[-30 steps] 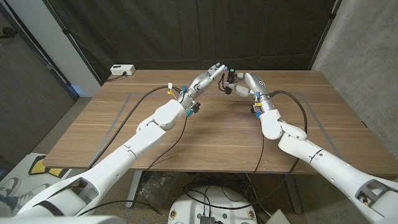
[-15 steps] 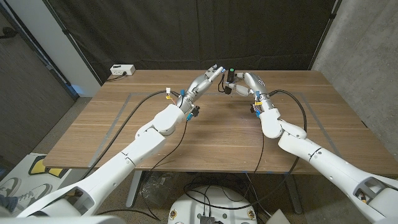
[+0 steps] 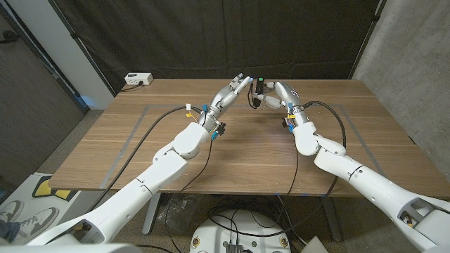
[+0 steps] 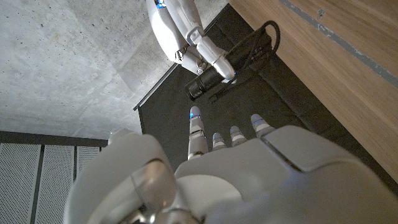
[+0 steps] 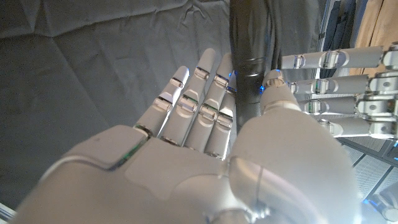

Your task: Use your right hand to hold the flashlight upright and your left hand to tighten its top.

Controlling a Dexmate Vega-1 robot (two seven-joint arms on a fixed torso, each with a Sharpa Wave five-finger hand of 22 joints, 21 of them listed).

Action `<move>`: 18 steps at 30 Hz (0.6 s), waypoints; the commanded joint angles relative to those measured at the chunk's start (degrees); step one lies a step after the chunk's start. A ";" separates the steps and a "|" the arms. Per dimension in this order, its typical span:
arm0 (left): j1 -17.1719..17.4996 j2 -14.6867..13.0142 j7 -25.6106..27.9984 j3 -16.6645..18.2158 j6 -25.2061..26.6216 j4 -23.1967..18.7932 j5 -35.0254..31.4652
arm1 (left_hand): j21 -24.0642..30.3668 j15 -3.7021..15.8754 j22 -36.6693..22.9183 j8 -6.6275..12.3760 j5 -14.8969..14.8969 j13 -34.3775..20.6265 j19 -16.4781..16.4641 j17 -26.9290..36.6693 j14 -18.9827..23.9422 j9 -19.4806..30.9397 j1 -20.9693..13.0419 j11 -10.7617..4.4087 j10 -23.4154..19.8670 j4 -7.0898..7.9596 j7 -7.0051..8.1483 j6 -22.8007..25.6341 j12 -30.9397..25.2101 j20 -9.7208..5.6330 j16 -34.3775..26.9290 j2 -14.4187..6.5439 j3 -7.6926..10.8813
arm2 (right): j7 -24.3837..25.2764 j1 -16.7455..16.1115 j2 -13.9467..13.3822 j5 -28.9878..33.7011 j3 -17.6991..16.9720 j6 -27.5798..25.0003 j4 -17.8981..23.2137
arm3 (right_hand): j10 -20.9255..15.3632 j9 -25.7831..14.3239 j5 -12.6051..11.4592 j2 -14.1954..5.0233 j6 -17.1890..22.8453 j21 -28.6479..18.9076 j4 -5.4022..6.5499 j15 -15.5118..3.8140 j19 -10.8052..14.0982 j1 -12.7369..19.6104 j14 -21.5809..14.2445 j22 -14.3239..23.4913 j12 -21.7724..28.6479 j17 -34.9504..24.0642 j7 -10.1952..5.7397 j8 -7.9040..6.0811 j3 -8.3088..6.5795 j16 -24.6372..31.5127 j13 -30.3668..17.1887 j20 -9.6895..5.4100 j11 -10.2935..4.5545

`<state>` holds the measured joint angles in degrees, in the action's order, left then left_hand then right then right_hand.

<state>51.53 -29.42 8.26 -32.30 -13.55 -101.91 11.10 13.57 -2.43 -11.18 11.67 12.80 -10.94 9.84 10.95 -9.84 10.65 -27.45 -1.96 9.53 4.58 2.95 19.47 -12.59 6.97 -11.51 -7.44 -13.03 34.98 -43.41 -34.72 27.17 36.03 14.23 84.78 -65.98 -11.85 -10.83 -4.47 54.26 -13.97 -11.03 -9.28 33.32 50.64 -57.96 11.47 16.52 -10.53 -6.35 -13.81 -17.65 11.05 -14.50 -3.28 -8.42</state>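
My right hand (image 3: 273, 95) holds a black flashlight (image 3: 258, 89) upright above the far middle of the table, its green-tipped top (image 3: 261, 79) upward. In the right wrist view the flashlight (image 5: 249, 59) stands between the thumb and fingers of my right hand (image 5: 205, 149). My left hand (image 3: 235, 88) is just to the left of the flashlight's top, fingers stretched out towards it. In the left wrist view my left hand (image 4: 217, 174) is empty, and a gap separates its fingertips (image 4: 195, 113) from the flashlight (image 4: 210, 79).
The wooden table (image 3: 232, 151) carries taped lines and the arms' cables. A white power strip (image 3: 138, 79) lies at its far left corner. A dark curtain (image 3: 211, 35) hangs behind the table and a concrete wall (image 3: 415, 63) stands at the right.
My left hand has drawn slightly back from the flashlight's top and its arm has shifted a little. The right hand keeps the flashlight in place.
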 commanded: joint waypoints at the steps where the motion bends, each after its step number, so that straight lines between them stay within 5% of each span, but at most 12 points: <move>1: 0.75 0.12 0.83 0.09 0.95 -0.75 -0.51 | 0.08 0.12 -0.19 0.34 0.05 -0.13 11.92 0.06 -3.82 0.11 -0.31 -0.20 -0.32 0.01 -0.03 1.16 -0.38 0.44 -0.28 0.22 -0.41 | -0.06 0.31 0.26 -0.35 0.17 1.03 -0.65 | -3.77 -0.25 -0.37 -4.66 5.98 -0.06 4.03 -4.24 -0.22 4.47 -0.68 0.14 0.38 -0.26 -5.69 -0.40 -4.23 0.13 -0.23 -3.46 -3.32; 9: 0.47 -0.70 2.80 -0.29 4.18 -2.46 -4.32 | -0.22 0.24 -0.20 0.54 0.03 -0.12 12.63 0.11 -4.79 0.09 -0.15 -0.43 0.23 0.25 -1.85 2.25 -0.04 0.12 0.21 0.01 -0.53 | 0.22 -0.36 -0.04 -0.41 -0.32 0.99 0.22 | -3.78 -0.25 -0.37 -4.67 6.10 -0.07 4.07 -4.25 -0.20 4.47 -0.65 0.14 0.40 -0.24 -5.67 -0.44 -4.22 0.06 -0.34 -3.46 -3.33; 18: -0.54 -1.09 2.86 -0.88 5.46 -2.43 -6.29 | -0.49 0.43 -0.22 0.11 0.02 -0.11 13.34 0.17 -6.03 0.08 0.30 -0.56 1.24 0.63 -1.95 1.67 0.41 -0.04 0.65 -0.13 -0.75 | 0.04 -0.85 -0.21 -0.45 -0.73 0.53 1.08 | -3.71 -0.25 -0.36 -4.67 6.13 -0.05 4.12 -4.16 -0.24 4.45 -0.68 0.14 0.39 -0.23 -5.65 -0.44 -4.18 0.03 -0.48 -3.48 -3.40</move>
<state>51.87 -30.03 10.64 -32.59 -10.00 -103.93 7.17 13.30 -2.44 -11.28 11.87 12.80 -10.94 9.84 10.95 -9.84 10.65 -27.45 -2.25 9.83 4.99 1.16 21.36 -12.19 6.97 -11.19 -7.43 -13.42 35.01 -43.72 -34.73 26.84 35.78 15.08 85.04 -65.98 -11.85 -10.79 -4.31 54.26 -13.97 -11.02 -9.28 33.32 50.80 -57.96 11.48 16.55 -10.52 -6.35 -13.81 -17.64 11.05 -14.80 -3.28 -8.43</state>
